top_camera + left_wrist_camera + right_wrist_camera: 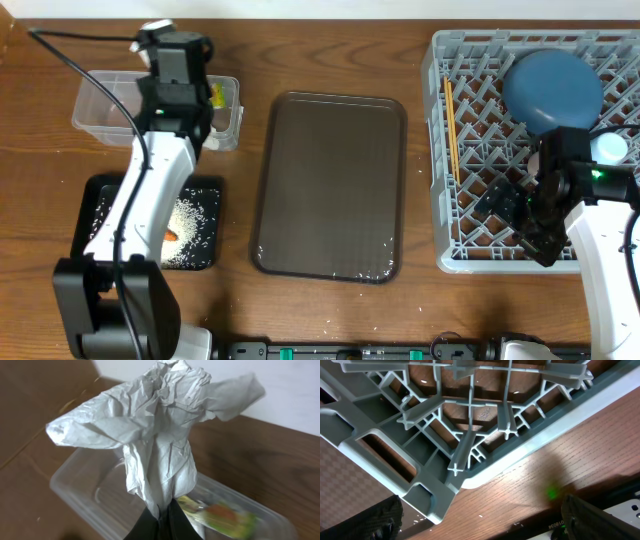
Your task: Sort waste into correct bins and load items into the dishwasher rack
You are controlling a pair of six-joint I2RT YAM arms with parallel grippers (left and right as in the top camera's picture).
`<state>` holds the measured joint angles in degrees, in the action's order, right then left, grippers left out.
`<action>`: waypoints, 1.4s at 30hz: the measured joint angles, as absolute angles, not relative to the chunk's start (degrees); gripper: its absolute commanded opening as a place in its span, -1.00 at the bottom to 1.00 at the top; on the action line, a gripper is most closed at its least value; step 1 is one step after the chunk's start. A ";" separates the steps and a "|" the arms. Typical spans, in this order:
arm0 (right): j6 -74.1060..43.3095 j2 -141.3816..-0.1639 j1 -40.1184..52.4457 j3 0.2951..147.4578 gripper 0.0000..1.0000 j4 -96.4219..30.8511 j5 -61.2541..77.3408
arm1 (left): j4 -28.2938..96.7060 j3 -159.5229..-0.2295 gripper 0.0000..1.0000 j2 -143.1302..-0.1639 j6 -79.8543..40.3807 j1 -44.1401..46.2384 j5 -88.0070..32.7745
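Observation:
My left gripper [162, 517] is shut on a crumpled white paper napkin [160, 430] and holds it above the clear container [90, 495]; in the overhead view the gripper [175, 40] hangs over that container [100, 105]. A green-yellow wrapper [220, 512] lies in the container. The black tray [205, 250] holds white rice [195, 225] and an orange carrot [172, 235]. My right gripper [480, 520] is open and empty over the front corner of the grey rack [470, 150], which holds the dark-blue plate [552, 88], chopsticks [452, 125] and a light-blue cup [610, 148].
A large dark brown serving tray [330, 185] lies in the middle with a few rice grains along its front edge. The rack's front corner [435, 485] fills the right wrist view, with stray rice grains [480, 516] on the wood below it.

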<state>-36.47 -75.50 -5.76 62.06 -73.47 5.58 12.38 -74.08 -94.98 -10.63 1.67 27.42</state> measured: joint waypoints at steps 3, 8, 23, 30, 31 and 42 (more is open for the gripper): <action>-36.47 -75.50 -5.76 62.06 0.98 -73.47 5.58 | 12.73 -74.08 0.04 -96.27 -12.84 -0.25 27.46; -36.45 -75.50 -5.76 62.06 0.99 -73.49 5.58 | 13.17 -74.06 0.67 -97.58 -14.57 -1.63 27.42; -36.47 -75.50 -5.76 62.06 0.98 -73.47 5.58 | 31.11 -73.89 0.86 -87.11 -15.57 1.50 14.33; -36.45 -75.50 -5.76 62.04 0.98 -73.49 5.58 | 49.78 -73.95 0.87 -72.05 -17.80 1.61 -0.62; -36.47 -75.50 -5.76 62.04 0.98 -73.49 5.58 | 52.95 -73.91 0.87 -70.15 -18.00 1.63 -1.87; -36.47 -75.50 -5.76 62.04 0.99 -73.52 5.58 | 70.85 -63.88 0.88 -37.19 -21.69 1.61 -6.11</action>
<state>-36.47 -75.50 -5.76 62.04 -73.52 5.58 70.85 -63.88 -37.19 -21.69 1.61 -6.11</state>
